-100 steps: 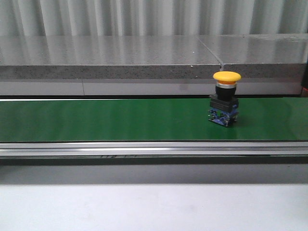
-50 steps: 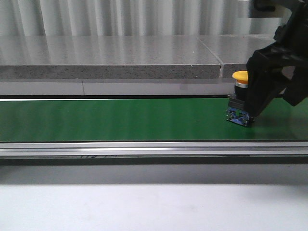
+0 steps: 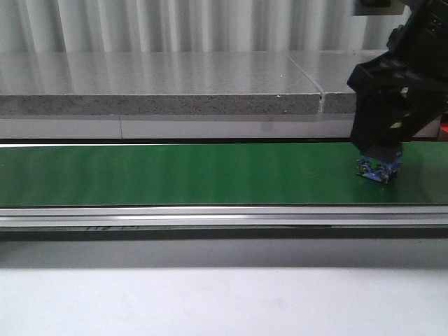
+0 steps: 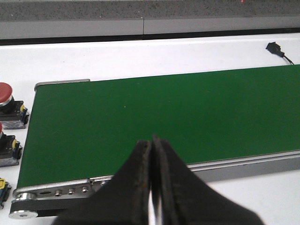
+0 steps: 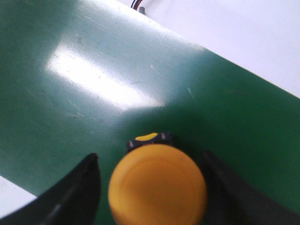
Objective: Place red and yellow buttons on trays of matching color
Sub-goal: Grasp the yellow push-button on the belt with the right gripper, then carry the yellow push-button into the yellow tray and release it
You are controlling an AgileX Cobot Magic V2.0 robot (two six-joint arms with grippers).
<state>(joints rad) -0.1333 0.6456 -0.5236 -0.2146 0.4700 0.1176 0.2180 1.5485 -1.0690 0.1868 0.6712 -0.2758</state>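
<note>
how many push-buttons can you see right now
4, maybe more hidden. Yellow button on the green belt between the right pincer fingers. Beside the belt's end: red button, a second partly cut-off button, a third's corner.

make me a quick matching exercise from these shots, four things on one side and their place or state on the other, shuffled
Things:
1. yellow button
2. left gripper
3. right gripper
4. red button

Place or state:
A. fingers pressed together, holding nothing
B. off the green belt, beside its end
C. on the green belt, between two fingers
D. open, one finger on each side of a cap

Pairs: 1-C, 2-A, 3-D, 4-B
</note>
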